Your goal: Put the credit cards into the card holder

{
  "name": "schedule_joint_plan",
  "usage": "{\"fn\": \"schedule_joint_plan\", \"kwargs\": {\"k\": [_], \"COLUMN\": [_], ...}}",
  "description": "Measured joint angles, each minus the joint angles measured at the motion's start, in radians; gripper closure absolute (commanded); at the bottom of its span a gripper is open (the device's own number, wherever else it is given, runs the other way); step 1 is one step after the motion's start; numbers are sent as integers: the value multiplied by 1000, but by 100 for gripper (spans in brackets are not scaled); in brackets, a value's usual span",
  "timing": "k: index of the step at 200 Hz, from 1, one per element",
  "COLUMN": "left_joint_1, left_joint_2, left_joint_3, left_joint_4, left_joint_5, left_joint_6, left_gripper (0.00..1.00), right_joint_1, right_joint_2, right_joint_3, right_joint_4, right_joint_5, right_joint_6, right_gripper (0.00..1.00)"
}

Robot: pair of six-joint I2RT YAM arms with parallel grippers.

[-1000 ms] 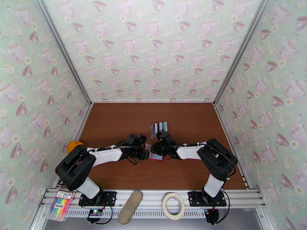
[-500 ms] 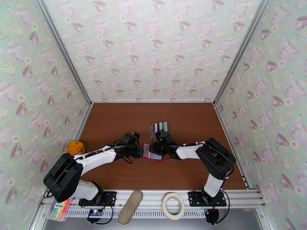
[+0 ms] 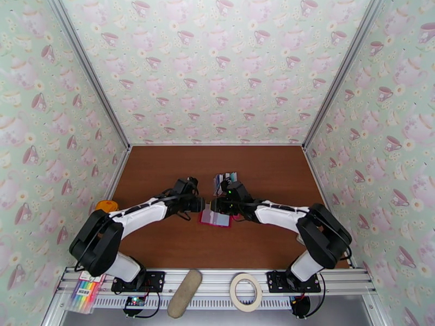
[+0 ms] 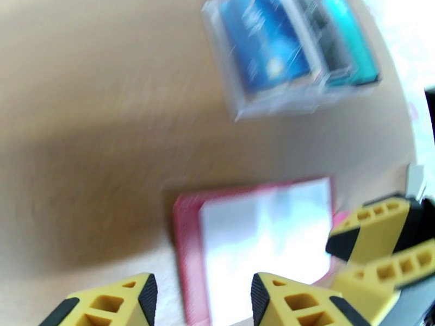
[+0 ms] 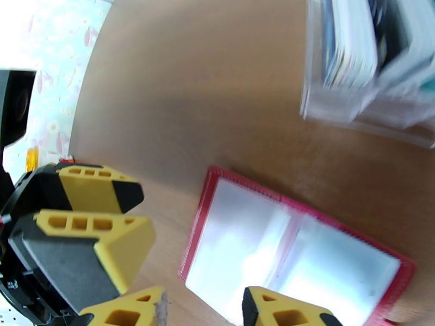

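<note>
Two end effectors meet tip to tip over the middle of the counter (image 3: 163, 175): the left end effector (image 3: 202, 204) and the right end effector (image 3: 216, 205). Each has its fingers parted, with nothing between them.

The card holder (image 3: 213, 219) lies unfolded and flat on the counter just below both tips, with a red rim around pale, shiny pockets. The credit cards (image 3: 225, 179) sit just beyond it, packed side by side in a clear case (image 4: 239, 99) in dark blue, black and teal. The print on the blue card is too blurred to read. From above, the two end effectors hang between card holder and cards and hide the case's near edge.

An orange round thing (image 3: 105, 205) sits by the left wall, partly behind the left arm. On the metal rail (image 3: 217, 275) at the near edge lie a pack of coloured markers (image 3: 86, 292) with a label too small to read, a grey oblong thing (image 3: 184, 293) and a roll of tape (image 3: 245, 292). Teacup wallpaper (image 3: 217, 77) covers the walls.
</note>
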Motion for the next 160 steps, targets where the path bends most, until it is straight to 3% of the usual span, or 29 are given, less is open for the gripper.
{"fn": "schedule_joint_plan", "kwargs": {"k": [71,160], "left_joint_1": [25,62], "left_joint_2": [187,383], "left_joint_3": [190,297], "left_joint_4": [98,179], "left_joint_5": [99,231], "left_joint_6": [-43,-95], "left_gripper": [45,44], "right_joint_1": [-40,-163], "right_joint_2": [-57,-45], "right_joint_3": [194,296], "right_joint_4": [-323,-464], "right_joint_5": [252,343], "right_joint_6": [-107,-174], "right_gripper": [49,46]}}
